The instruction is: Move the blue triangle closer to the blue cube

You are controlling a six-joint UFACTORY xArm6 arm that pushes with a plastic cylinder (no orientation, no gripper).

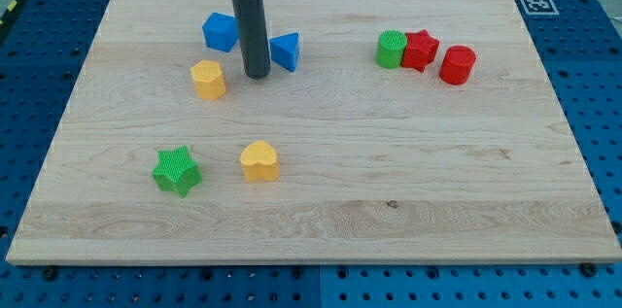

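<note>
The blue triangle (286, 51) lies on the wooden board at the upper middle-left. The blue cube (221, 31) lies a short way to its left and slightly higher. My tip (258, 75) stands between them, just left of the triangle and below-right of the cube. The rod runs up from the tip to the view's top edge and may touch the triangle's left edge; I cannot tell for sure.
A yellow hexagon-like block (208, 80) sits below the cube, left of my tip. A yellow heart (259, 161) and a green star (177, 171) lie lower left. A green cylinder (392, 50), red star (420, 51) and red cylinder (457, 64) cluster at upper right.
</note>
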